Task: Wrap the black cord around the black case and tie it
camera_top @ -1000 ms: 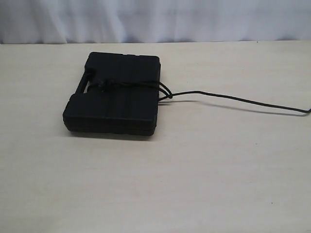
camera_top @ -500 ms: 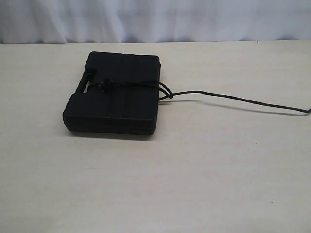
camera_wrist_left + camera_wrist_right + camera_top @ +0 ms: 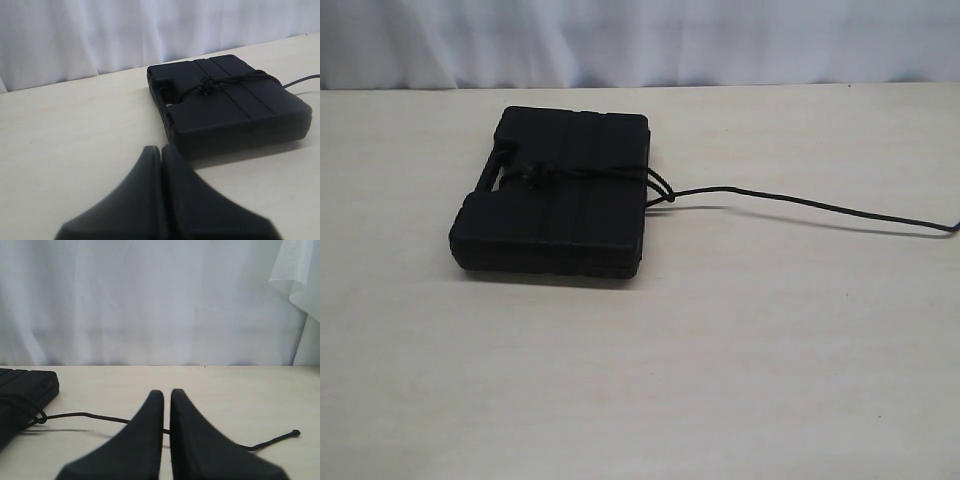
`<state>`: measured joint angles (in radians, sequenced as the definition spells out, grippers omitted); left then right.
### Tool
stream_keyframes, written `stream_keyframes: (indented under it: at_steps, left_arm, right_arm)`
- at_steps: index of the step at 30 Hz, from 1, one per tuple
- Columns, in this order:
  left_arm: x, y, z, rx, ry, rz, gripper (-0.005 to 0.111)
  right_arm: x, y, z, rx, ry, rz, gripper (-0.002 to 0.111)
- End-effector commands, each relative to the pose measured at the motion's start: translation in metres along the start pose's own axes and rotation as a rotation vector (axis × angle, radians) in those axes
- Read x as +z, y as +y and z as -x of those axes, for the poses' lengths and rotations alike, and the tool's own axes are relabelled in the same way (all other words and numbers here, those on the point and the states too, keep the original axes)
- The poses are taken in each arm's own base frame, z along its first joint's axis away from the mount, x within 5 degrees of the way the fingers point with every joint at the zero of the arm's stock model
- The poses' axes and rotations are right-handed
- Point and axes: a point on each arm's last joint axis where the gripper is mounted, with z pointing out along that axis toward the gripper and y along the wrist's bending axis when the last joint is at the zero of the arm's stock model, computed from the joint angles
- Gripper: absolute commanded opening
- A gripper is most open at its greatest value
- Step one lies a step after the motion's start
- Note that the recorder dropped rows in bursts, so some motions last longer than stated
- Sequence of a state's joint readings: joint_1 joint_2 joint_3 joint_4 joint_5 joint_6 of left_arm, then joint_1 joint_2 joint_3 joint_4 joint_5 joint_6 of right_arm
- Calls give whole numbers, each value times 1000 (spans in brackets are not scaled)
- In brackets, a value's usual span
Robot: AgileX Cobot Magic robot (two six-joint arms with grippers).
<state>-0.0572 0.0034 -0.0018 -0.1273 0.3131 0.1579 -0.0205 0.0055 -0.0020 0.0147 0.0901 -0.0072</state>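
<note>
The black case [image 3: 560, 215] lies flat on the table, left of centre, with its handle slot toward the left. The black cord [image 3: 800, 204] runs across the lid to a knot [image 3: 533, 176] by the handle, loops at the case's right edge and trails off to the right. Neither gripper shows in the exterior view. In the left wrist view my left gripper [image 3: 161, 149] is shut and empty, short of the case [image 3: 235, 112] and its knot [image 3: 205, 85]. My right gripper [image 3: 167, 392] is shut and empty above the loose cord [image 3: 85, 415], whose knobbed tip [image 3: 296, 432] rests on the table.
A pale wooden table [image 3: 720, 360] carries everything. A white curtain [image 3: 640, 40] hangs along its far edge. A fold of white cloth [image 3: 300, 275] hangs in a corner of the right wrist view.
</note>
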Motion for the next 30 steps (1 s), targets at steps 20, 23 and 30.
stream_keyframes:
  at_steps: [20, 23, 30]
  left_arm:
    - [0, 1, 1, 16, -13, 9, 0]
    - [0, 1, 1, 16, -13, 9, 0]
    - [0, 1, 1, 16, -13, 9, 0]
  right_arm:
    - [-3, 0, -22, -6, 237, -2, 4]
    - [-3, 0, -22, -6, 237, -2, 4]
    - [-3, 0, -22, -6, 237, -2, 4]
